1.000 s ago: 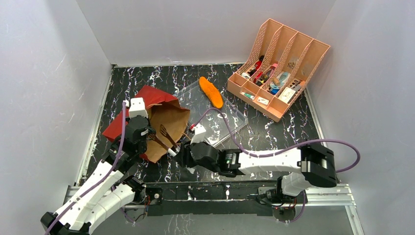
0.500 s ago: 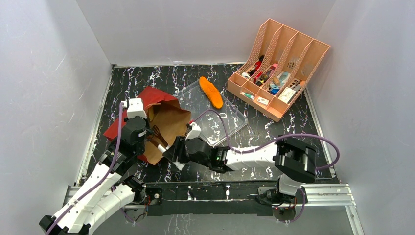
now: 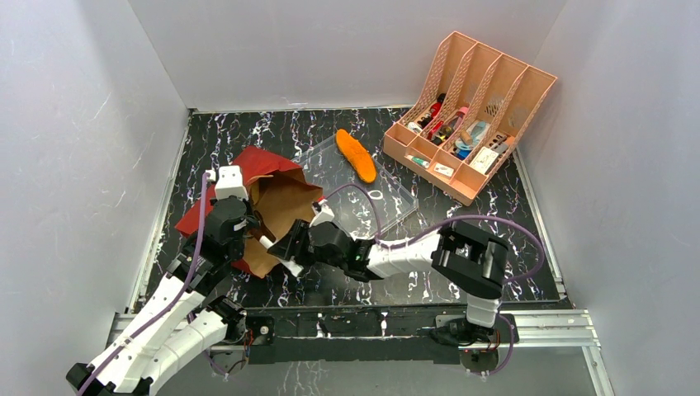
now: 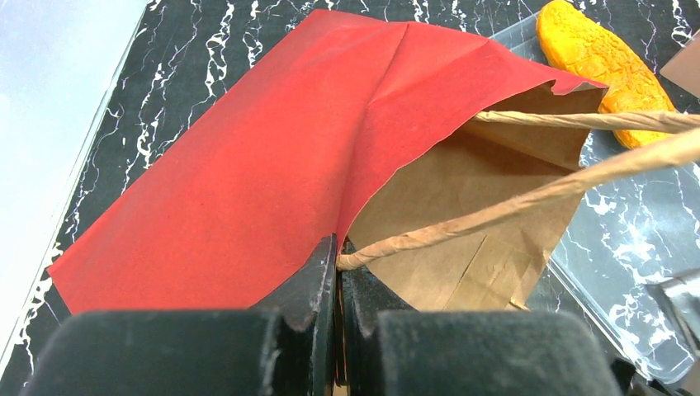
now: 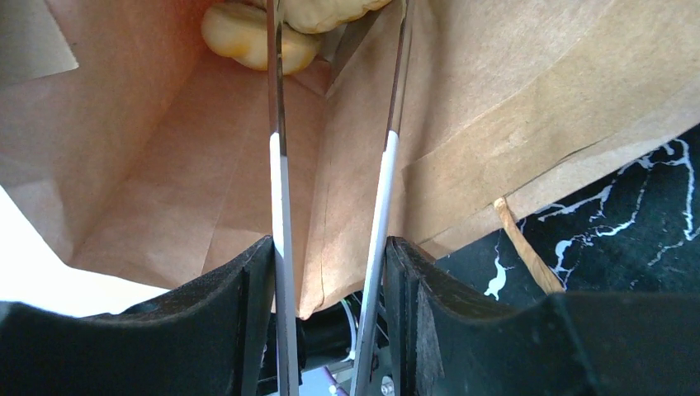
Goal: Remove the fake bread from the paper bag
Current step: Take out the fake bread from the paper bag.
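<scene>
Lying dead ahead of half-parted right fingers [image 5: 279, 165], fake bread [image 5: 248, 41] is enclosed by the paper bag [image 5: 157, 157]; its handle [image 4: 462, 227] is pinched by left fingers [image 4: 318, 276].

Pincer [image 4: 337, 276] tight on paper bag [image 4: 248, 165] handle [image 4: 512, 202]

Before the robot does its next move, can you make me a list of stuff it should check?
1. Bag held steady: ok. The left gripper is shut on the handle of the paper bag.
2. Bag mouth open: ok. The brown inside shows.
3. Right gripper's tongs inside the bag: ok.
4. Bread within reach: ok. Tan bread lies right at the tips of the tongs.
5. Bread firmly gripped: cannot tell. The tips run off the top of the wrist view.
6. Room to put it down: ok. The clear tray holds only the orange loaf at its far end.
</scene>
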{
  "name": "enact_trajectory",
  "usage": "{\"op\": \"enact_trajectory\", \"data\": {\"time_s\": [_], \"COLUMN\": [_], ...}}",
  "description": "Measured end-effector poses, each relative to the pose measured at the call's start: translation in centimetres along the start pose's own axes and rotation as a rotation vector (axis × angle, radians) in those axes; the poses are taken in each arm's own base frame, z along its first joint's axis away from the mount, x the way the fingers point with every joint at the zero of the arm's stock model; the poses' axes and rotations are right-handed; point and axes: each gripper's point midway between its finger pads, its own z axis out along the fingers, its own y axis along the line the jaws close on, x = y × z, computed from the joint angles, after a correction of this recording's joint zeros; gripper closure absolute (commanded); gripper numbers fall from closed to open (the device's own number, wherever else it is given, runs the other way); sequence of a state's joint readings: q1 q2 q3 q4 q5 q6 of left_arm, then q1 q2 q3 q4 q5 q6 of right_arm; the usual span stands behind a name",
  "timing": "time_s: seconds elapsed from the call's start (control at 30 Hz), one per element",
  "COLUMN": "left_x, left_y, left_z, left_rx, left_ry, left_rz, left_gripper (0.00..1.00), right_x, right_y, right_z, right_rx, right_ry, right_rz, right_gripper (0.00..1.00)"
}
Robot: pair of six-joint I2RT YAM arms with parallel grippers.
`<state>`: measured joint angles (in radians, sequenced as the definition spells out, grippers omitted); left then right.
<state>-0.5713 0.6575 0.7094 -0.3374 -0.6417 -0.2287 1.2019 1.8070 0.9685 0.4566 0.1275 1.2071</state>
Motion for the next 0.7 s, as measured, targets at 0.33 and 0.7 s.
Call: {"op": "enact_trajectory", "data": {"time_s": [0.33, 0.7], "left_x": [0.0, 0.0], "left_y": [-0.1, -0.2], "left_z": [0.0, -0.1], "left_rx": [0.008, 0.017], "left_ry": [0.002, 0.001], "left_rz": [0.001, 0.002], "left_gripper": [1.00, 1.00], "right_x": [-0.1, -0.3], "right_y": [0.4, 1.0], "right_z": [1.2, 2.0], "right_rx": [-0.055, -0.125], "right_ry": [0.024, 0.033], "right_rz": [0.098, 0.177], "right_gripper": [0.55, 0.55]}}
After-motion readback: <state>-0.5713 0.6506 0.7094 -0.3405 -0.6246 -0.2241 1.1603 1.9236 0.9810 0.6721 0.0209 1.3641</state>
